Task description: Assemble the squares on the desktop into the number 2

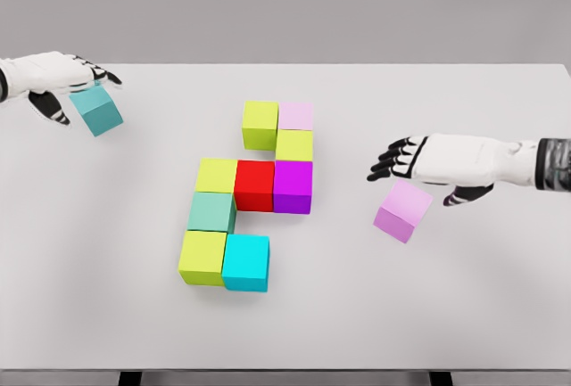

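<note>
Here the left hand (pixel 62 78) sits near the far left edge of the white surface (pixel 464 315), its fingers (pixel 100 73) open above a teal cube (pixel 96 110) that rests turned on the table beneath them, not in their grip. The right hand (pixel 428 161) comes in from the right edge, its dark fingers (pixel 388 163) spread and slightly bent, pointing toward the middle; a lilac cube (pixel 403 210) sits tilted just below the palm, and whether the hand is touching it cannot be told. Between the two hands, nine cubes are packed together at the centre. Four of them are yellow-green: one at the top left (pixel 260 124), one below the pale pink cube (pixel 293 144), one at the left of the middle row (pixel 217 176), one at the bottom left (pixel 203 258). There is one pale pink cube (pixel 296 116) at the top right, one red cube (pixel 255 184) and one magenta cube (pixel 293 186) side by side in the middle row, one mint-green cube (pixel 211 212) under the left end of that row, and one bright cyan cube (pixel 246 262) at the bottom right. That makes eleven cubes in all.
</note>
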Robot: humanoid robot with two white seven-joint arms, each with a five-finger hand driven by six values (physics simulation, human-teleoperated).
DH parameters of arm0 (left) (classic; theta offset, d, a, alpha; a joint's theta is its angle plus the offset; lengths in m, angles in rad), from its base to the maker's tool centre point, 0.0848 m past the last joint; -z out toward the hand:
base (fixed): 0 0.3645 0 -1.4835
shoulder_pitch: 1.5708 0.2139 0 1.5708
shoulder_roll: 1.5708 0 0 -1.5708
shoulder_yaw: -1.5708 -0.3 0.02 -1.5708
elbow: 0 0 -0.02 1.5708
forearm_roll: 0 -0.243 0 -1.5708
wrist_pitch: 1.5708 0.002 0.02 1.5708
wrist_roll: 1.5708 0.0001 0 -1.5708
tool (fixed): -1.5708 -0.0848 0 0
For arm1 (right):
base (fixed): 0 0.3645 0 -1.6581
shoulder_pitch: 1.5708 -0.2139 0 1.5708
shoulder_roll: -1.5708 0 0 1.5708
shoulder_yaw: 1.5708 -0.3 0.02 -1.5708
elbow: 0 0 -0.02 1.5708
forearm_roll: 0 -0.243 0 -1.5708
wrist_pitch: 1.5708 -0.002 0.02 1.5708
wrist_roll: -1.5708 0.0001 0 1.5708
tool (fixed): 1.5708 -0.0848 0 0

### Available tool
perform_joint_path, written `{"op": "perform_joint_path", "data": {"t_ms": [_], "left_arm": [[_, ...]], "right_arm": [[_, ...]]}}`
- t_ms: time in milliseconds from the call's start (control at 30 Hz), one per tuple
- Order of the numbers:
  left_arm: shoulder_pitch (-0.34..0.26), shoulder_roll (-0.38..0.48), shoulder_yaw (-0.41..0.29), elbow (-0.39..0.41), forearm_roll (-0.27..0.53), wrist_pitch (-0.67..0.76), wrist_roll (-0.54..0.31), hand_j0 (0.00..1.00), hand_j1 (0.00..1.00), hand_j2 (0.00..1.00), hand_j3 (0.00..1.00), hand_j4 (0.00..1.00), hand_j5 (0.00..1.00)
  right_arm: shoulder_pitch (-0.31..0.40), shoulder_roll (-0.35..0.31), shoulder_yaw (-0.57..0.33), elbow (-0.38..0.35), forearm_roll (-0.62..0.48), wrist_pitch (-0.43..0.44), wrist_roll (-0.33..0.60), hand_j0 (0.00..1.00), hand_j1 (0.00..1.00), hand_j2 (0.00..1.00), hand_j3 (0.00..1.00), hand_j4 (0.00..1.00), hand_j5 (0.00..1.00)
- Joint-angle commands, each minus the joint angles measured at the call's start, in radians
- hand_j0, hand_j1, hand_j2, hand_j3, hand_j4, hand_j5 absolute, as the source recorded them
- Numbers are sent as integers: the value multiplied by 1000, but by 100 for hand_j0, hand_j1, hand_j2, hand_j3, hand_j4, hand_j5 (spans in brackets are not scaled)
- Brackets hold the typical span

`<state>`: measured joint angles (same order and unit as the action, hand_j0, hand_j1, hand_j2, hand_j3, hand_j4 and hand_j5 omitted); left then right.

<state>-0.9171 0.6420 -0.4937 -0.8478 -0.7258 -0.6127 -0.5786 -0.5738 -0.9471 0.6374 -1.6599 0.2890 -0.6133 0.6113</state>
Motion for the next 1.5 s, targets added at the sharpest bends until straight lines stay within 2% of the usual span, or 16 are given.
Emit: {"op": "perform_joint_path", "data": {"t_ms": [0, 67, 133, 233, 267, 333, 367, 400, 500, 533, 633, 767, 900, 1133, 1267, 1467], "left_arm": [[-8, -33, 15, 114, 45, 2, 5, 100, 100, 100, 100, 100, 100], [-48, 8, -31, 180, 262, 2, 5, 100, 100, 100, 100, 100, 100], [-97, 111, -156, 156, 456, 2, 5, 100, 100, 100, 100, 100, 100], [-158, 168, -345, 39, 632, 2, -6, 100, 100, 100, 100, 100, 100], [-158, 166, -402, -60, 763, 14, -32, 100, 100, 100, 100, 100, 100], [-169, 176, -442, -307, 991, 665, -32, 100, 100, 100, 100, 100, 100], [-181, 174, -445, -431, 1014, 1005, -32, 100, 100, 100, 100, 100, 100], [-189, 168, -445, -494, 1020, 1163, -32, 100, 100, 100, 100, 100, 100], [-197, 157, -444, -534, 1030, 1224, -30, 100, 100, 100, 100, 100, 100], [-195, 134, -451, -534, 1052, 1224, 153, 100, 100, 100, 100, 100, 100], [-195, 116, -553, -531, 1129, 1224, 427, 100, 100, 100, 100, 100, 100], [-194, 114, -554, -450, 1257, 1224, 454, 100, 100, 100, 100, 100, 100], [-194, 122, -671, -444, 1175, 1224, 499, 100, 100, 100, 100, 100, 100], [-194, 117, -715, -381, 1169, 1224, 499, 99, 99, 99, 99, 99, 99], [-189, 107, -717, -320, 1140, 1224, 499, 99, 99, 99, 99, 99, 99], [-177, 73, -717, -271, 1138, 1224, 502, 100, 100, 100, 100, 100, 100]], "right_arm": [[0, 1, 11, 3, 1, 2, 0, 100, 100, 100, 100, 100, 100], [0, 4, 13, 23, 1, 2, 0, 100, 100, 100, 100, 100, 100], [0, 13, 36, 28, 2, 2, 0, 100, 100, 100, 100, 100, 100], [0, 16, 56, 28, 9, 2, 0, 100, 100, 100, 100, 100, 100], [0, 24, 61, 38, 9, 2, 0, 100, 100, 100, 100, 100, 100], [-1, 31, 61, 71, 9, 2, 0, 100, 100, 100, 100, 100, 100], [-5, 37, 61, 83, 10, 2, 0, 100, 100, 100, 100, 100, 100], [-5, 39, 59, 88, 15, 2, 0, 100, 100, 100, 100, 100, 100], [-5, 51, 61, 91, 24, 2, 0, 100, 100, 100, 100, 100, 100], [-5, 60, 61, 94, 25, 2, 0, 100, 100, 100, 100, 100, 100], [-5, 65, 62, 100, 39, 2, 0, 100, 100, 100, 100, 100, 100], [-3, 73, 65, 126, 65, 2, 0, 100, 100, 100, 100, 100, 100], [-5, 80, 85, 129, 73, 2, 0, 100, 100, 100, 100, 100, 100], [-5, 85, 91, 129, 87, 2, 0, 99, 99, 99, 99, 99, 99], [-5, 85, 91, 129, 87, 2, 0, 70, 70, 70, 70, 70, 70], [-6, 82, 87, 127, 87, 2, 0, 54, 54, 54, 54, 54, 54]]}}
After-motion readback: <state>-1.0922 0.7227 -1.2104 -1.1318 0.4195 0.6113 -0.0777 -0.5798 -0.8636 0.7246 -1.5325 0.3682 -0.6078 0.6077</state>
